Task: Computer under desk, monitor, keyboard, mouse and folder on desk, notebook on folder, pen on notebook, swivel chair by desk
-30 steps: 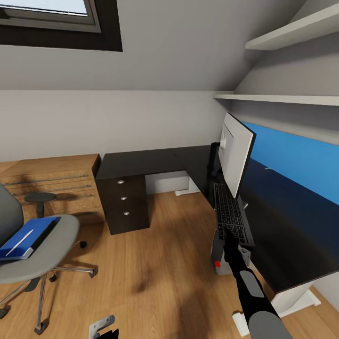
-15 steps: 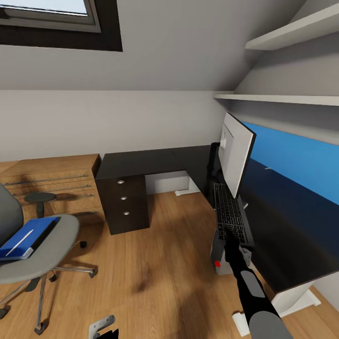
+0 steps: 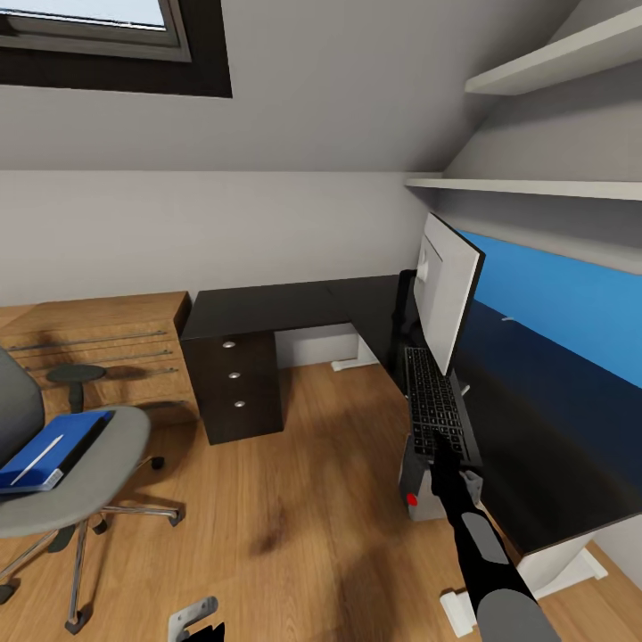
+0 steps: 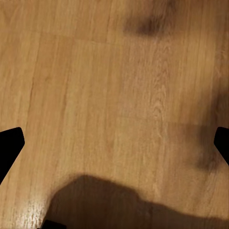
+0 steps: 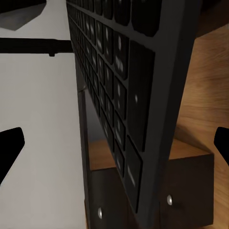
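Observation:
The black keyboard (image 3: 435,406) lies on the desk (image 3: 267,308) in front of the monitor (image 3: 446,290), its near end past the desk's edge. My right gripper (image 3: 440,448) is at that near end, open, and the keyboard (image 5: 119,109) runs between its fingers (image 5: 10,143). Below it, the grey computer (image 3: 411,477) with its red light stands under the desk. At the left, the swivel chair (image 3: 80,481) holds the blue folder (image 3: 49,450) with a thin white stick on it. My left gripper (image 3: 194,620) hangs open over the floor (image 4: 114,95). The mouse and the notebook are out of view.
A low light-wood cabinet (image 3: 98,352) stands left of the black drawers (image 3: 236,379). Two white shelves (image 3: 535,187) run above the desk on the right. Wood floor (image 3: 294,517) lies open between the chair and the desk.
My right gripper has shifted a little to the right across the keyboard's near end. The keyboard, the chair and the folder have not moved.

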`<state>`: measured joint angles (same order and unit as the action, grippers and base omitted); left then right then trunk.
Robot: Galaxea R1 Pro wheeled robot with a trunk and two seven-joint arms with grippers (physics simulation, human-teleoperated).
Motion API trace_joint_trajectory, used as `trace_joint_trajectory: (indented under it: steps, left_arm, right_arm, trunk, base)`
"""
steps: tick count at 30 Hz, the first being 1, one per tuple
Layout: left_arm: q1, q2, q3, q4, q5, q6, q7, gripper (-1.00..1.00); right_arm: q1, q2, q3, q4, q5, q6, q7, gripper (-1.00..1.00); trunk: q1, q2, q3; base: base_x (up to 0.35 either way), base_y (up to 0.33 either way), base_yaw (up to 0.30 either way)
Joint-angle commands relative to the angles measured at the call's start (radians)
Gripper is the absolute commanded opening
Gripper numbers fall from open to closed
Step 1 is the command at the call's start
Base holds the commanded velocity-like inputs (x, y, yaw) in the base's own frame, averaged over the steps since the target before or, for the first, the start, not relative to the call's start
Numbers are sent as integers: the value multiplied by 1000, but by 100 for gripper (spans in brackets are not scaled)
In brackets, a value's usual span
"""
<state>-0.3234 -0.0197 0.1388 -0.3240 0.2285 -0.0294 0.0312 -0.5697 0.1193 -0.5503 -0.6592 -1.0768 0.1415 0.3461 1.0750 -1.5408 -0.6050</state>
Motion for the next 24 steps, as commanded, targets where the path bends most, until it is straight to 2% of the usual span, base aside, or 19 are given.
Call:
trace_joint_trajectory:
  steps: [1, 16, 17, 24]
  left_arm:
    - [0, 0, -1, 0, 9, -3, 2, 100]
    - [0, 0, -1, 0, 9, -3, 2, 100]
    - [0, 0, -1, 0, 9, -3, 2, 100]
    - [0, 0, -1, 0, 9, -3, 2, 100]
  right_arm:
    - [-1, 1, -6, 0, -10, 10, 4, 100]
    - [-1, 0, -5, 0, -11, 12, 2, 100]
    - [-1, 0, -5, 0, -11, 12, 2, -100]
    - [-1, 1, -5, 0, -11, 12, 2, -100]
  trunk:
    - [0, 0, -1]
    - [0, 0, -1]
    - [0, 0, -1]
    - [0, 0, -1]
  base:
    - [0, 0, 0]
    - [0, 0, 0]
    - [0, 0, 0]
    - [0, 0, 0]
